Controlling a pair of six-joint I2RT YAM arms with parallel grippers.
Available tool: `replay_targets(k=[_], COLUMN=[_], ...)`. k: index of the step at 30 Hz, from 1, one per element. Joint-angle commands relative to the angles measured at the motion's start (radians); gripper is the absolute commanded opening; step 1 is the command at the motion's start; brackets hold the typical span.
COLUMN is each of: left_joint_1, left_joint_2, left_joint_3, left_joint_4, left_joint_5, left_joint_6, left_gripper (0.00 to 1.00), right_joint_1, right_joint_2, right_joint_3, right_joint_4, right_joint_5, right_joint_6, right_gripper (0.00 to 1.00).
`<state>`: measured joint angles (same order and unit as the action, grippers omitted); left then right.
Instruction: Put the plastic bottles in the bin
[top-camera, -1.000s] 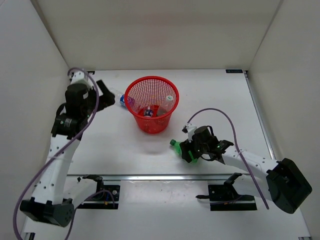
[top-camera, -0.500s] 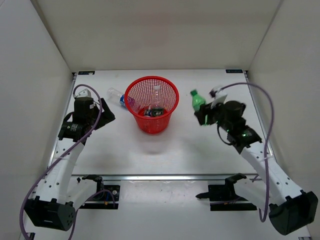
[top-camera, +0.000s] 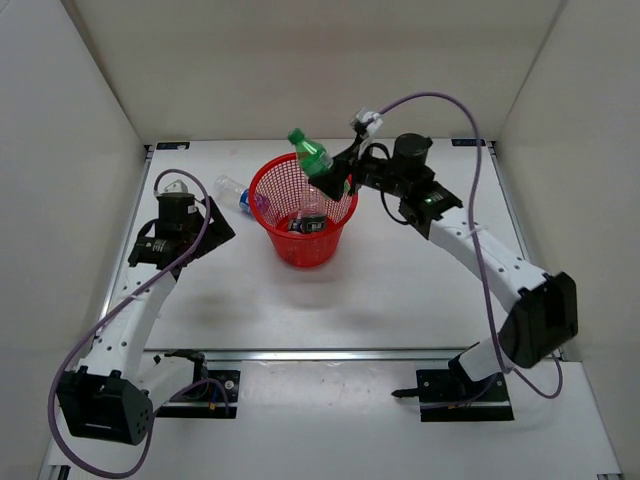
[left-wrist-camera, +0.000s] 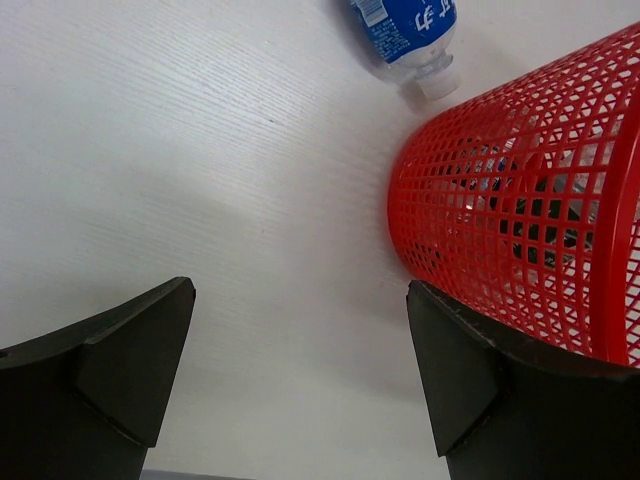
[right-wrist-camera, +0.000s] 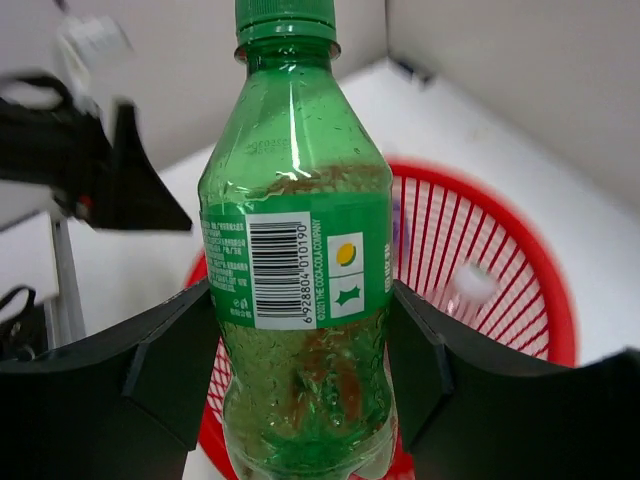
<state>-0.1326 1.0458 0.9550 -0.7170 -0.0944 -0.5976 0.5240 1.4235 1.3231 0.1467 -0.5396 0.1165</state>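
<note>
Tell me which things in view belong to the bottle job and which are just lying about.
Job:
- green bottle, held by the right gripper above the rim of the red mesh bin
- blue-labelled bottle, lying on the table beside the bin
- bottles inside the bin
- left gripper, open, empty

Not job:
- purple cables
- black base mounts

Barcode number 6928804010190 on the label (right-wrist-camera: 296, 265) of the green bottle (right-wrist-camera: 292, 150)
</note>
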Motion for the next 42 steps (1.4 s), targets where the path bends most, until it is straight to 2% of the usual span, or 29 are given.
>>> replay_targets(k=[1, 3, 5, 7, 10, 14, 18, 20, 24, 29, 32, 35, 37, 42], left_joint_1=[0.016, 0.005, -0.016, -0.007, 0.008, 0.004, -0.018, -0.024, -0.030, -0.018, -0.016, 0.002, 0.001, 0.001], left_joint_2=[0.010, 0.023, 0.048, 0.086, 0.141, 0.252, 0.430, 0.561, 0.756, 0.917, 0.956, 0.964, 0.991, 1.085], left_joint_3=[-0.012, -0.009, 0.019, 0.034, 0.053, 0.086, 0.183, 0.270, 0.462, 0.668, 0.702, 0.654, 0.633, 0.703], left_joint_4=[0.057, 0.060, 0.060, 0.079, 0.140, 0.256, 0.353, 0.340, 0.277, 0.170, 0.139, 0.177, 0.180, 0.145], left_joint_5=[0.015, -0.004, -0.050, -0.073, -0.076, -0.114, -0.159, -0.156, -0.218, -0.223, -0.251, -0.223, -0.206, -0.182], left_joint_6=[-0.031, -0.050, -0.067, -0.094, -0.145, -0.240, -0.324, -0.363, -0.413, -0.432, -0.436, -0.449, -0.455, -0.455], left_gripper=[0.98, 0.99, 0.99, 0.99, 0.99, 0.99, 0.99, 0.99, 0.98, 0.98, 0.98, 0.98, 0.99, 0.99], right_joint_1=[0.002, -0.004, -0.015, -0.028, -0.045, -0.071, -0.096, -0.123, -0.231, -0.384, -0.497, -0.573, -0.596, -0.610], right_joint_2=[0.043, 0.023, -0.001, -0.012, -0.023, -0.086, -0.155, -0.179, -0.253, -0.368, -0.405, -0.439, -0.455, -0.459], right_joint_3=[0.013, -0.004, -0.007, 0.008, 0.010, -0.073, -0.125, -0.143, -0.221, -0.334, -0.363, -0.400, -0.415, -0.423], right_joint_4=[-0.010, 0.028, 0.040, 0.031, 0.045, 0.090, 0.047, 0.021, 0.033, 0.044, 0.013, 0.001, -0.002, -0.022], right_joint_5=[-0.053, -0.040, -0.040, -0.040, -0.036, -0.025, 0.076, 0.124, 0.125, 0.158, 0.158, 0.167, 0.187, 0.220], right_joint_6=[0.044, 0.045, 0.037, 0.035, 0.034, 0.034, -0.030, -0.032, 0.015, 0.058, 0.101, 0.112, 0.115, 0.100], right_gripper=[0.58, 0.79, 0.90, 0.97, 0.98, 0.98, 0.98, 0.98, 0.97, 0.97, 0.96, 0.97, 0.96, 0.96])
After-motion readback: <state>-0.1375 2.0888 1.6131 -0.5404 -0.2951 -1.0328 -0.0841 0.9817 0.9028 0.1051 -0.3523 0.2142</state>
